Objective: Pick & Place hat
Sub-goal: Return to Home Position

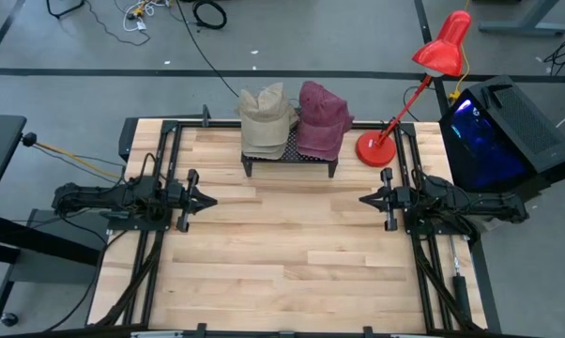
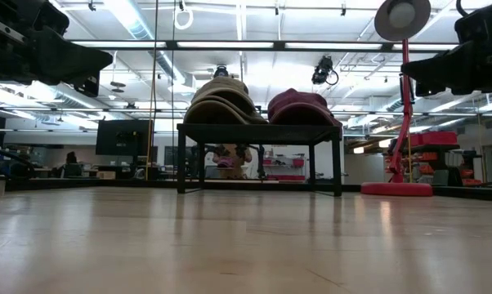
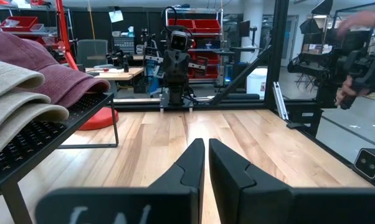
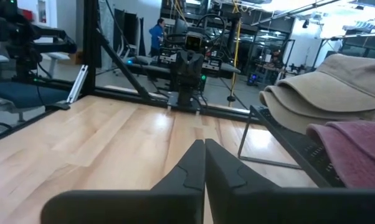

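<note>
- Step in hand: return to the home pose, which I judge all but complete. No cap lies on the boards, and both arms are held high at the side rails, well apart from the shelf.
- Brown caps: stacked on the shelf's left half.
- Red caps: stacked on the shelf's right half, touching the brown stack.
- Left gripper: left of the shelf and nearer the front edge, pointing inward. Fingers closed to a sliver of a gap, holding nothing.
- Right gripper: right of the shelf, facing its twin. Fingers pressed together, empty.
- Next move: probably no grasp at all. It calls only for settling the arms and staying off the shelf legs.
- Table: pale wood planks in a black frame, shelf at the middle of its far edge.
- Red desk lamp: base just right of the shelf, head leaning away from it.
- Computer case: lit blue, farther right of the shelf, past the lamp.
- Room: grey floor with cables beyond the shelf. Ceiling lights and workshop racks show behind it.
</note>
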